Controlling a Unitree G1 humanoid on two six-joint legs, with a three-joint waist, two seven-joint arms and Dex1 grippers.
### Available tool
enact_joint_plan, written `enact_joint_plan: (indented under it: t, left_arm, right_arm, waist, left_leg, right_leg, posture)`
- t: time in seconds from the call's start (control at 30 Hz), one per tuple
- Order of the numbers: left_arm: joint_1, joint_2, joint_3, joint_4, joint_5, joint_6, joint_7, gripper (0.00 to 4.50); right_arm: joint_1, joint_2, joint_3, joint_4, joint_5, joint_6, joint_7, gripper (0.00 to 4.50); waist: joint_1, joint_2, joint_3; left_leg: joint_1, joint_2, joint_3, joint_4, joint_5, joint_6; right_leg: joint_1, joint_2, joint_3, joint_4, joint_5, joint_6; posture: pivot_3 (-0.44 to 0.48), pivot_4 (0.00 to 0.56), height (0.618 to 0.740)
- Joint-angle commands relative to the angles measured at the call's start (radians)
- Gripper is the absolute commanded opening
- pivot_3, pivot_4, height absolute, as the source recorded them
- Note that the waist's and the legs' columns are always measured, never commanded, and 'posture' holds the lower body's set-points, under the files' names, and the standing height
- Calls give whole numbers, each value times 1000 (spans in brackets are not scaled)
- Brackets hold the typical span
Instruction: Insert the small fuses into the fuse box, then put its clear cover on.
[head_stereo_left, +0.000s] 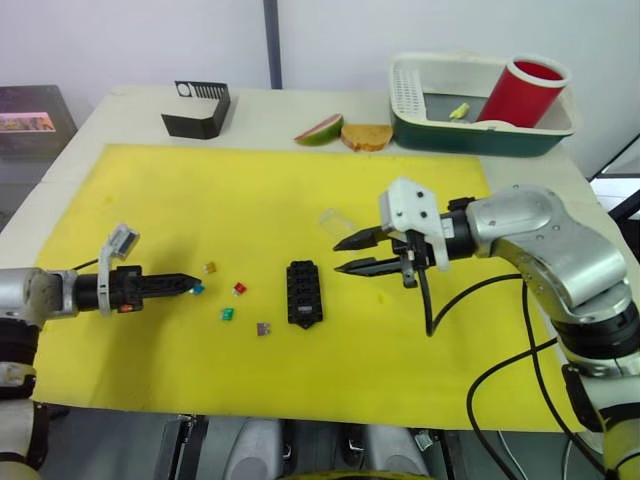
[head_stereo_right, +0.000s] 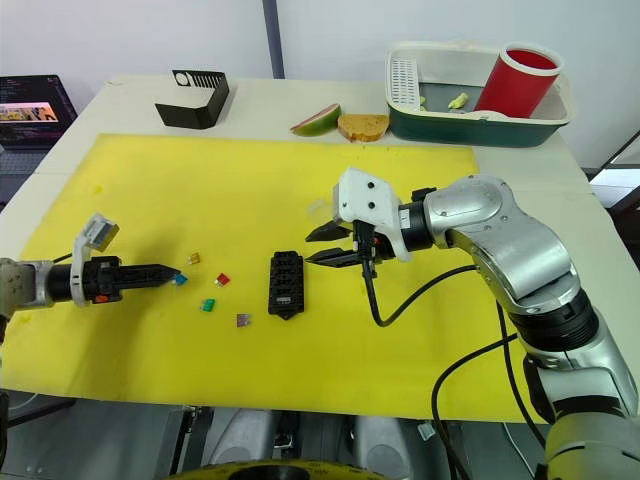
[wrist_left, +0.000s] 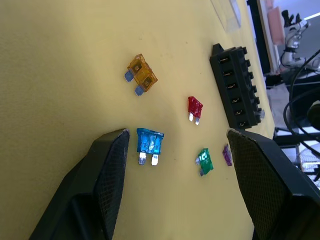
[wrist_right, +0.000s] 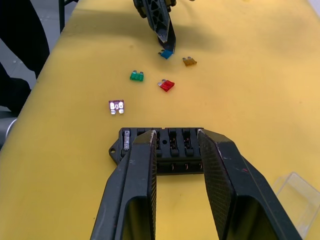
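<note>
Left wrist: left gripper (wrist_left: 172, 145) spread round blue fuse (wrist_left: 149, 141) | right gripper (head_stereo_left: 343, 255) apart

Fuses: five tiny coloured blade fuses (wrist_left: 150, 142) lay loose left of the box.
Box: black slotted plastic fuse box (head_stereo_left: 303, 293) lay flat.
Cover: clear rectangular plastic cover (head_stereo_left: 335, 223) lay apart, beyond it.

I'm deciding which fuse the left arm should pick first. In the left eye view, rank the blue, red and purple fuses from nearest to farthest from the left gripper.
1. Blue fuse: right at the left gripper tips.
2. Red fuse: farther along, toward the fuse box.
3. Purple fuse: farthest, close beside the fuse box.
</note>
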Motion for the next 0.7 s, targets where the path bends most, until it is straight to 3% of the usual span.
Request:
enact_joint_plan:
  t: [0.03, 0.13, 0.23, 0.27, 0.57, 0.7]
  left_arm:
    - [5, -12, -26, 2, 14, -18, -34, 3289]
    - [0, -17, -26, 11, 25, -26, -36, 3289]
    - [2, -21, -25, 22, 40, -40, -34, 2460]
    - [2, -23, -24, 29, 45, -47, -29, 1978]
    - [0, -27, -12, 53, 61, -62, -26, 1978]
    - [2, -27, -6, 56, 69, -72, -17, 577]
  right_arm:
    - [-19, -10, -11, -31, 5, -3, -5, 1462]
    - [-19, -11, -9, -30, 1, -4, -6, 1462]
    - [-16, -12, -8, -31, 0, -4, -7, 1462]
    - [-15, -12, -8, -32, 0, -4, -8, 1462]
    - [-4, -14, -6, -32, 1, -10, -8, 1462]
    - [-4, -12, -2, -25, -2, -15, -7, 1462]
  waist:
    - [0, 0, 0]
    - [0, 0, 0]
    - [-1, 0, 0]
    - [-1, 0, 0]
    - [-1, 0, 0]
    - [-2, 0, 0]
  left_leg:
    - [0, 0, 0, 0, 0, 0]
    - [0, 0, 0, 0, 0, 0]
    - [0, 0, 0, 0, 0, 0]
    - [0, 0, 0, 0, 0, 0]
    - [0, 0, 0, 0, 0, 0]
    - [0, 0, 0, 0, 0, 0]
  right_leg:
    - [0, 0, 0, 0, 0, 0]
    - [0, 0, 0, 0, 0, 0]
    - [0, 0, 0, 0, 0, 0]
    - [0, 0, 0, 0, 0, 0]
    - [0, 0, 0, 0, 0, 0]
    - [0, 0, 0, 0, 0, 0]
  posture:
    - [0, 150, 740]
    - [0, 150, 740]
    - [0, 150, 740]
    - [0, 150, 740]
    - [0, 150, 740]
    - [0, 150, 740]
